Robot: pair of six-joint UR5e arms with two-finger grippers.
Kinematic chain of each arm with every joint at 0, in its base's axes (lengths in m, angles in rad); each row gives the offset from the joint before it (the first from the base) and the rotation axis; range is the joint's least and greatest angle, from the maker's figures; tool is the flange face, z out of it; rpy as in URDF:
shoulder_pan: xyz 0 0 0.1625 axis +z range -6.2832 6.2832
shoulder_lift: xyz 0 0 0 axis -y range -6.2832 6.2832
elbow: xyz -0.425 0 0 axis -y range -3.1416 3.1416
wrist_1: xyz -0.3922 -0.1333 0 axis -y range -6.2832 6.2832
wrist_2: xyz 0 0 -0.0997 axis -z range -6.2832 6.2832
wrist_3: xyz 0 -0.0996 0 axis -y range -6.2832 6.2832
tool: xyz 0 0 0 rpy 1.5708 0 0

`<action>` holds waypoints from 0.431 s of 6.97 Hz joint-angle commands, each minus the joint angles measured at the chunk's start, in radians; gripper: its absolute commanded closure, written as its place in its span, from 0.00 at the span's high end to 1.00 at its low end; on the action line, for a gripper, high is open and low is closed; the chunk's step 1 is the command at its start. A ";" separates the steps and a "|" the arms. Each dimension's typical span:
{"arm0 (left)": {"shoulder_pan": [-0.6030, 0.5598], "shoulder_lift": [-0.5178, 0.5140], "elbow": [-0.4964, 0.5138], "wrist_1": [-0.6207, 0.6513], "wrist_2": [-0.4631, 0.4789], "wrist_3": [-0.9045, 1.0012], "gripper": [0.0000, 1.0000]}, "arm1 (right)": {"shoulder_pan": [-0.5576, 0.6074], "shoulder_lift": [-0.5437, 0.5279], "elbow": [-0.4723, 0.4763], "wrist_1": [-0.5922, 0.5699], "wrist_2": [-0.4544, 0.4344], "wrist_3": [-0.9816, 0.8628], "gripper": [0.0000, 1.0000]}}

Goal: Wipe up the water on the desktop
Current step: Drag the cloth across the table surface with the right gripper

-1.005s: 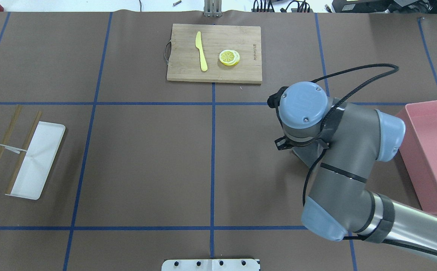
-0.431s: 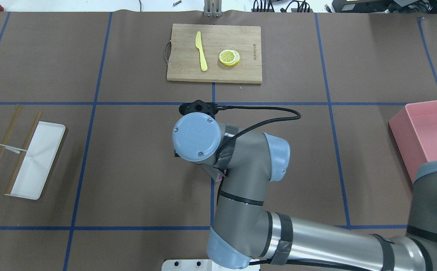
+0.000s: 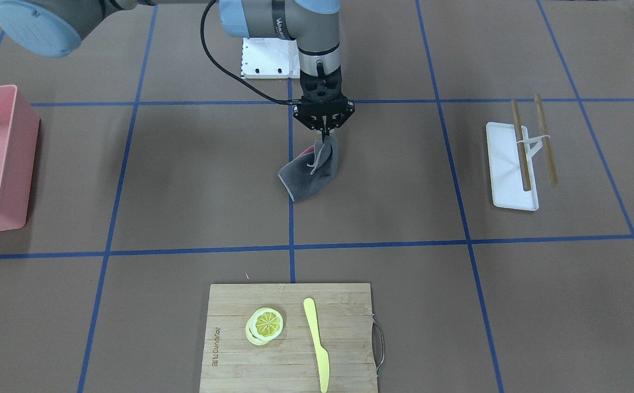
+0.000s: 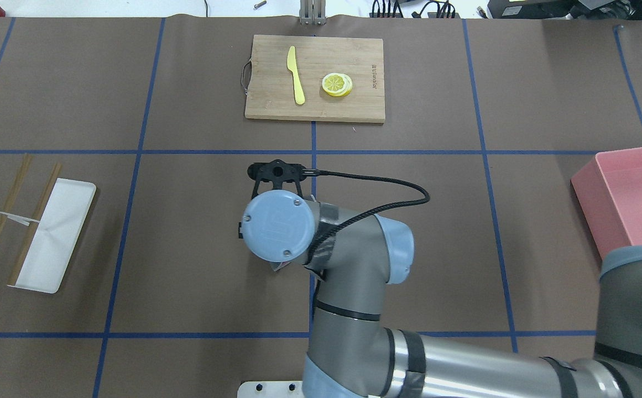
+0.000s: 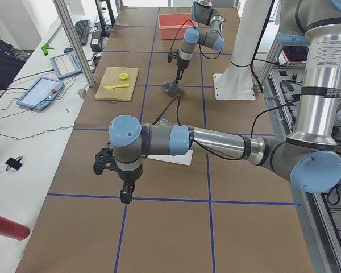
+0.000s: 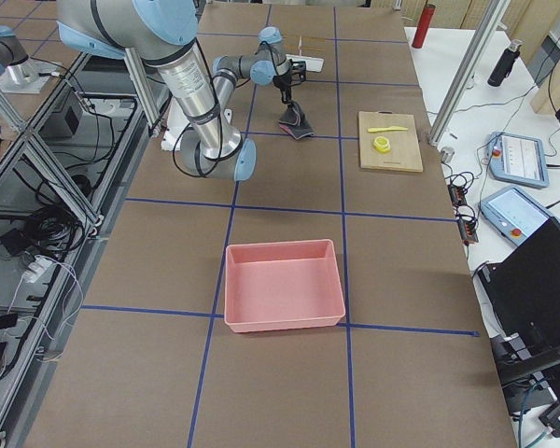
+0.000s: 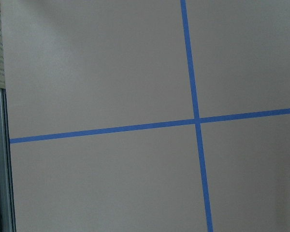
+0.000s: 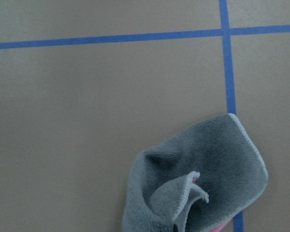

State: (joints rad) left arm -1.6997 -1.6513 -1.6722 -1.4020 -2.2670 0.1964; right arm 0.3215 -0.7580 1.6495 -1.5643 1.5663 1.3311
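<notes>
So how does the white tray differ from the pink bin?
The tray is white, flat and shallow; the bin is pink with tall walls. Two chopsticks lie along the tray, while the bin is empty. The tray sits on the robot's left side, the bin on its right. Both are rectangular and rest on the desktop.

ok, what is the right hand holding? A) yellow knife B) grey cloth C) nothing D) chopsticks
B: in the front view the right hand is pinched shut on the top of the cloth, which hangs down from it.
</notes>
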 commanded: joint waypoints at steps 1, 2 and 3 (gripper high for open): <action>0.000 0.002 -0.001 0.000 -0.002 0.001 0.99 | 0.039 -0.276 0.241 -0.066 0.042 -0.197 0.00; 0.000 0.002 -0.001 0.000 -0.003 0.000 0.99 | 0.085 -0.347 0.295 -0.126 0.079 -0.286 0.00; 0.000 0.001 -0.001 0.000 -0.003 0.000 0.99 | 0.109 -0.469 0.365 -0.131 0.083 -0.365 0.00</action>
State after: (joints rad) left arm -1.6997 -1.6494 -1.6735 -1.4020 -2.2697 0.1967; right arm 0.3934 -1.0910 1.9265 -1.6661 1.6307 1.0700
